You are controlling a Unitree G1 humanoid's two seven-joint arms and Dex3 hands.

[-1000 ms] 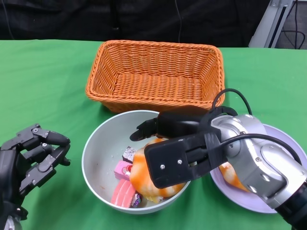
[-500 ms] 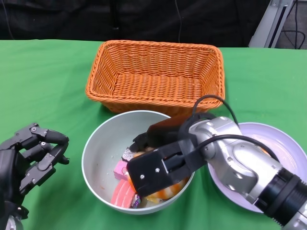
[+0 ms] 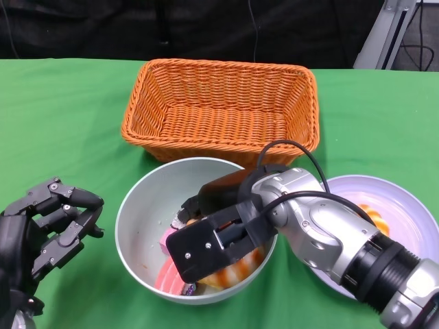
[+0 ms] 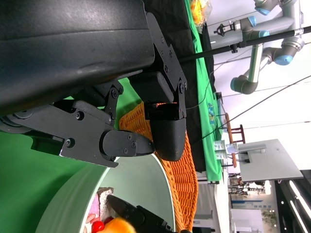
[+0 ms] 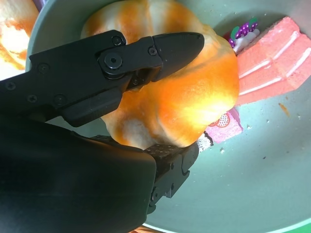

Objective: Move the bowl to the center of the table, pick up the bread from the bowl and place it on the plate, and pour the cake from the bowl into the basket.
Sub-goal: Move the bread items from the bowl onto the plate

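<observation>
The right robot hand [image 3: 218, 241] reached down into the bowl [image 3: 140, 212] and was open around a bread roll [image 5: 180, 92], one finger [image 5: 160, 48] laid over its top and another at its underside, as the right wrist view showed plainly. In the head view only an orange-and-white edge of that roll [image 3: 230, 272] peeked out below the hand, still inside the bowl near its right wall. Just beyond the fingertips lay the cake pieces: a pink striped slice [image 5: 272, 58] and a smaller pink piece [image 5: 224, 125] touching the roll, with a dark-topped bit [image 3: 184, 217] beside them on the bowl floor. The bowl sat on the green desk [image 3: 62, 123], directly ahead of the robot and just short of the wicker basket [image 3: 223, 110], whose near wall almost met the bowl's far rim. To the right of the right forearm stood the plate [image 3: 405, 205], and a second roll [image 3: 368, 214] rested on it, partly hidden behind the arm. The left robot hand [image 3: 48, 229] hung over the desk to the left of the bowl, apart from it, holding nothing, its fingers curled inward; the left wrist view showed those fingers [image 4: 167, 131] bent close together with the basket beyond them.
</observation>
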